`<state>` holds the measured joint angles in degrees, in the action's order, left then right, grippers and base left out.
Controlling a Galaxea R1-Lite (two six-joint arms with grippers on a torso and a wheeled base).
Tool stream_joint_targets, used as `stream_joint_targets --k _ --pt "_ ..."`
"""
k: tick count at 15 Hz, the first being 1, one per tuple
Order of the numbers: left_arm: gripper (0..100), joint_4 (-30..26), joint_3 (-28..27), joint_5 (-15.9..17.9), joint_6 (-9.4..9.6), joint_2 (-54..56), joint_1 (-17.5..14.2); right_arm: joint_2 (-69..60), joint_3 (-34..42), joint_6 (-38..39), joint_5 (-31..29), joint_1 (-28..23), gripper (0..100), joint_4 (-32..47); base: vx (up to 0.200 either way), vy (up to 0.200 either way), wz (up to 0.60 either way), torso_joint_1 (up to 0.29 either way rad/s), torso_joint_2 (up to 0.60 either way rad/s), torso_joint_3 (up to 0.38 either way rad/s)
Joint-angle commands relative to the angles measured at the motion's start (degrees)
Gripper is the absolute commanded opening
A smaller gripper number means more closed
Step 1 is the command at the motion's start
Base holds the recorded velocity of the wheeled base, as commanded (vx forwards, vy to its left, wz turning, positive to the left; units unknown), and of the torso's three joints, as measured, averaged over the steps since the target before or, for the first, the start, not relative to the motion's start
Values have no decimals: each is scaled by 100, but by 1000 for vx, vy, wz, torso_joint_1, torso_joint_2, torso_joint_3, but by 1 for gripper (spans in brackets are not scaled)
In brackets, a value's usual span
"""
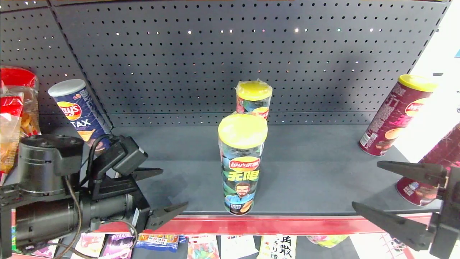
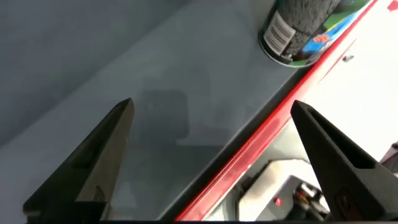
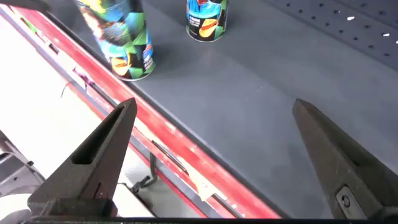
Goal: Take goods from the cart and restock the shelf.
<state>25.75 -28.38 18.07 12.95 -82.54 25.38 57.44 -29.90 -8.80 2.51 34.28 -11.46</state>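
Two claws hung empty at the front edge of the shelf [image 1: 316, 172]. The left claw [image 1: 174, 189] had its jaws spread wide with nothing between them; the right claw [image 1: 364, 185] was likewise fully spread and held nothing. Both sat just outside the red edge strip [image 1: 273, 225], one to each side of the middle bay.

Just behind that strip stood the front can [image 1: 242, 162], a tall tube of crisps with a yellow lid. Its long axis ran vertical, lid up and base flat on the shelf, with the printed face turned outward toward the aisle. Neither claw touched it. Directly behind it, near the pegboard back [image 1: 215, 54], stood the rear can [image 1: 253, 99] of the same kind, also upright and lid up, so the two formed one row running front to back.

Further items occupied the shelf ends: a blue can [image 1: 79, 108] at the left rear beside some snack bags [image 1: 14, 108], and two maroon cans [image 1: 395, 115] at the right, all lid up.

Progress, as a judgement: at least one placement appeared complete, since the front can stood released and squared to the edge. Broad bare shelf remained either side of the middle row, so most of the restocking probably lay ahead. With both claws empty, the next item would have to be fetched from the cart.
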Motion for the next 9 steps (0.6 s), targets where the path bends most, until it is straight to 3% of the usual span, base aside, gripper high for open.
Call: stream_joint_targets --k 1,9 --pt "100 1 -115 4 15 -421 151 -638 213 1 -67 -18 100 3 0 0 0 0 0 0" --pt "100 1 -897 21 24 -1308 389 -1016 380 19 -269 -194 100 3 0 0 0 0 0 0"
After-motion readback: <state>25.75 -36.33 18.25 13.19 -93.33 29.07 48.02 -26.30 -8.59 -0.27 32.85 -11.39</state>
